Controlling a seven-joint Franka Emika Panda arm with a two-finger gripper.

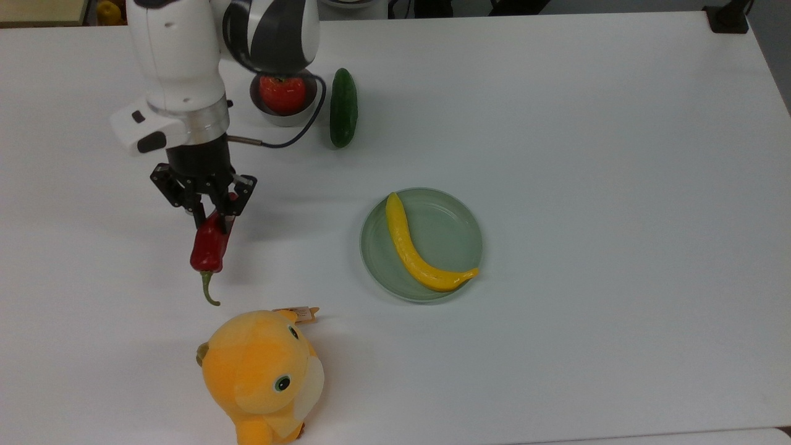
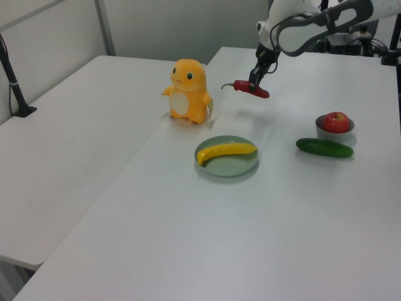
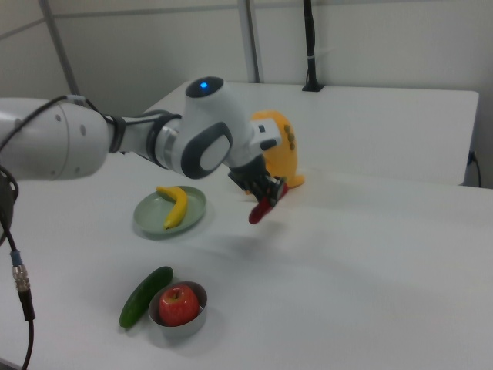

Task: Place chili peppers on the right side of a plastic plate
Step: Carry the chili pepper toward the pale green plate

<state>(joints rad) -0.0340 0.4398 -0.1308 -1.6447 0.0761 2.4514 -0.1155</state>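
The claw [image 1: 213, 217] is clamped on the thick end of the chili [image 1: 209, 247], which hangs clear of the worktop [image 1: 587, 154] in the left view, stem end tilted up. So the pickup looks done; the carry and the set-down are left. In the top view the plate [image 1: 460, 225] lies well apart at about 3 o'clock from the chili, with a yellow fruit [image 1: 414, 250] along its 7 o'clock side (the 1 o'clock side is bare). A plush toy [image 1: 262, 377] sits at about 6 o'clock from the chili.
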